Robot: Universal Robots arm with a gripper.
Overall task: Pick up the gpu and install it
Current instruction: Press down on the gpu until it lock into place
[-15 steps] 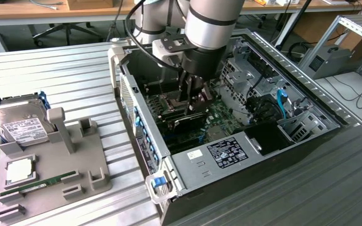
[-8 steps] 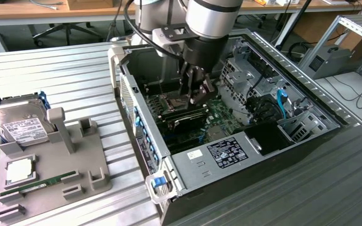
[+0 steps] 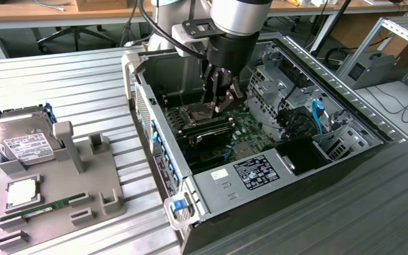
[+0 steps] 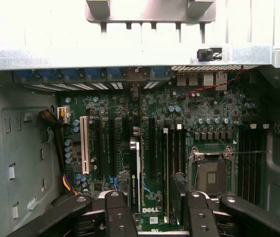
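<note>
The gpu point(image 4: 136, 177) stands on edge in a motherboard slot inside the open computer case point(image 3: 158, 143). It looks like a thin dark card with a pale top edge and a small green-lettered label. In the exterior view it is a dark strip point(image 3: 210, 129) just below my gripper point(image 3: 223, 101), which reaches down into the case. In the wrist view my gripper point(image 4: 155, 217) is open. Its black fingers point(image 4: 116, 215) stand apart on either side of the card's near end, and the card sits close to one finger. I cannot tell whether it touches that finger.
The empty CPU socket point(image 4: 211, 173) and a white slot point(image 4: 84, 143) flank the card. A drive cage point(image 3: 275, 79) and cables point(image 3: 317, 119) crowd the case's far side. On the exterior view's left, a grey tray point(image 3: 108, 199) holds a hard drive point(image 3: 19, 141), a chip point(image 3: 21, 192) and a green memory stick point(image 3: 41, 210).
</note>
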